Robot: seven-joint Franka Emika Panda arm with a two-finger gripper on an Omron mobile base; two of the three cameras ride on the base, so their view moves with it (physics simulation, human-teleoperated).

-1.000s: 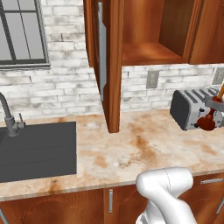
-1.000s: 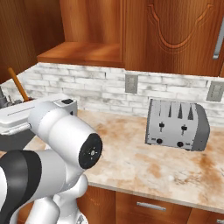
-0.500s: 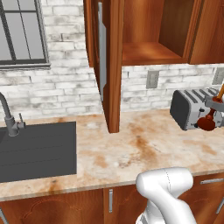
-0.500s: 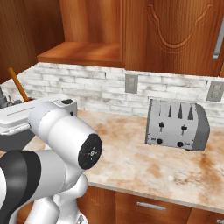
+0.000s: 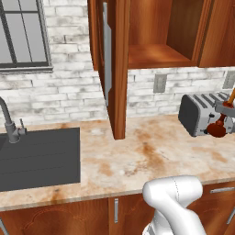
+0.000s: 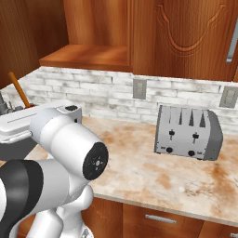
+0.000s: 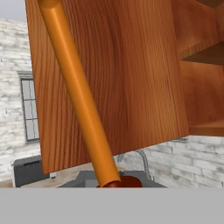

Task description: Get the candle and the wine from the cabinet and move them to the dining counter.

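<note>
— One item is in hand: the candle point(image 7: 83, 105), jaws closed on its dark red holder point(image 5: 216, 130), carried in the air in front of the toaster point(image 5: 202, 114) near the counter's point(image 5: 137, 160) right end.

— How should it be carried well?

— Keep it upright, I'd say, and swing it clear of the toaster and the open cabinet door point(image 5: 120, 69).

— And further back?

— The open cabinet point(image 5: 160, 32) behind; I can't see the wine on its shelf.

A home kitchen: a marbled stone worktop point(image 5: 151, 160) carries a black sink point(image 5: 39, 156) with a faucet point(image 5: 10, 124) and a toaster point(image 6: 188, 132), below a wooden wall cabinet point(image 5: 151, 32) and white brick backsplash point(image 5: 64, 98).
</note>
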